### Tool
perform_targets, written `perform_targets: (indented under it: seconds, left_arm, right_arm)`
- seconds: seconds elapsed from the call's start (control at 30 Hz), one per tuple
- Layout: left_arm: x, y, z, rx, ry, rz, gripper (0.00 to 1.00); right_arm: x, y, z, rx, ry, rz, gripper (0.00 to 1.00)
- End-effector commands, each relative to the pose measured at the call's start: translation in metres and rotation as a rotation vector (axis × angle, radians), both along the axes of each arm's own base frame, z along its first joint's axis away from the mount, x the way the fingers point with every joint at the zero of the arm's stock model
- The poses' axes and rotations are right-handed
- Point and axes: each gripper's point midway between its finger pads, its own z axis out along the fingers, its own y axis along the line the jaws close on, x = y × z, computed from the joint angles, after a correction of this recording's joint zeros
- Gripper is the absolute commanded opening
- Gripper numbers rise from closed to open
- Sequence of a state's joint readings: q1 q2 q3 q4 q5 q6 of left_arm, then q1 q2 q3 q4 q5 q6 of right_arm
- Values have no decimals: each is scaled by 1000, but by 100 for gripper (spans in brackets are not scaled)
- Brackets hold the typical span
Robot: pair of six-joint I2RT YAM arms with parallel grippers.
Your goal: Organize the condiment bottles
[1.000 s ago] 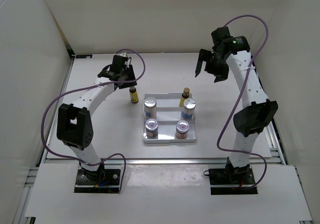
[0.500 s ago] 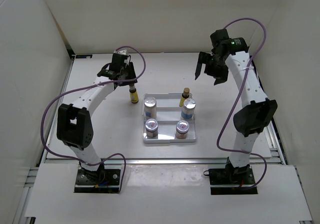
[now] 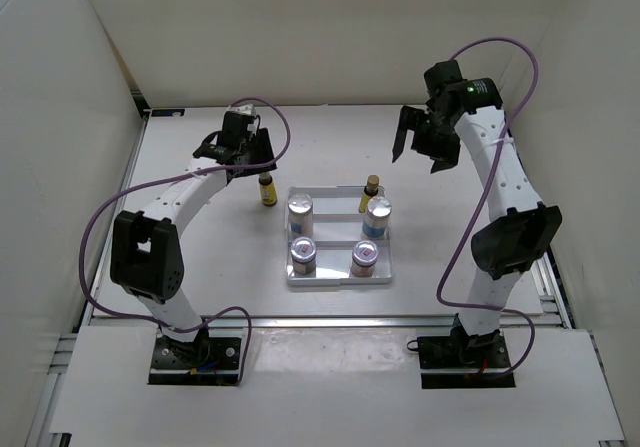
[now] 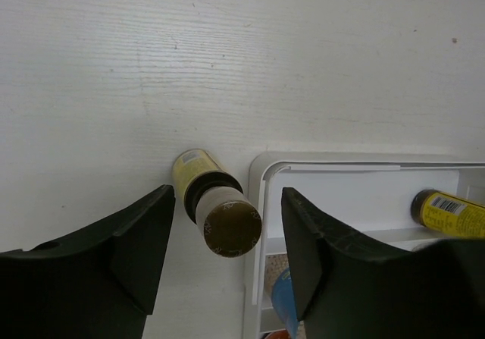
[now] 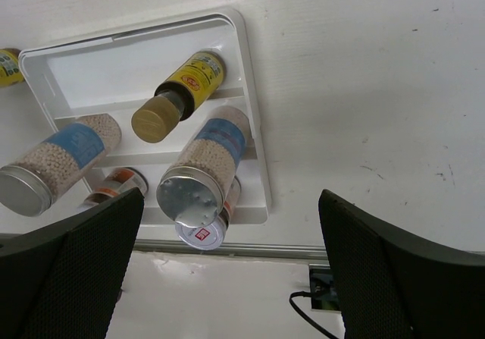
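One slim yellow bottle (image 3: pixel 267 189) stands on the table just left of the white tray (image 3: pixel 340 280). My left gripper (image 3: pixel 243 157) is open above and behind it. In the left wrist view the bottle's brown cap (image 4: pixel 227 227) shows between the open jaws (image 4: pixel 227 202), untouched. The second yellow bottle (image 3: pixel 370 193) stands in the tray's back row. Two blue-labelled jars (image 3: pixel 300 212) (image 3: pixel 377 217) stand in the middle, and two pink-red-labelled jars (image 3: pixel 303 255) (image 3: pixel 365 257) in front. My right gripper (image 3: pixel 418 147) is open and empty, high above the table at the back right.
The tray's rim lies close beside the loose bottle (image 4: pixel 261 174). White walls enclose the table on three sides. The right wrist view shows the tray (image 5: pixel 248 89) from above, bare table to its right, and the table's front rail (image 5: pixel 250 252).
Both arms have shifted only slightly; the right gripper drifted a little toward the front. No bottle has moved.
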State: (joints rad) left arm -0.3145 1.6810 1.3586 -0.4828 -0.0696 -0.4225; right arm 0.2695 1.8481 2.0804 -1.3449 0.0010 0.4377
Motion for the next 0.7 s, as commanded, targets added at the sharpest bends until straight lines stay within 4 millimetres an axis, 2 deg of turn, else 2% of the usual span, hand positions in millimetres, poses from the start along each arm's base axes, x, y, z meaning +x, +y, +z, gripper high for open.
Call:
perform_targets:
  seconds: [0.0, 0.17, 0.67]
  left_arm:
    - [1, -2, 17, -17, -58, -10, 68]
    - [4, -4, 12, -20, -46, -17, 57]
    - [0, -9, 9, -41, -30, -31, 57]
  right_arm:
    - [-24, -14, 8, -21, 43, -19, 100]
    - [-27, -18, 5, -27, 54, -20, 100]
    - [-27, -20, 0, -21, 67, -26, 100]
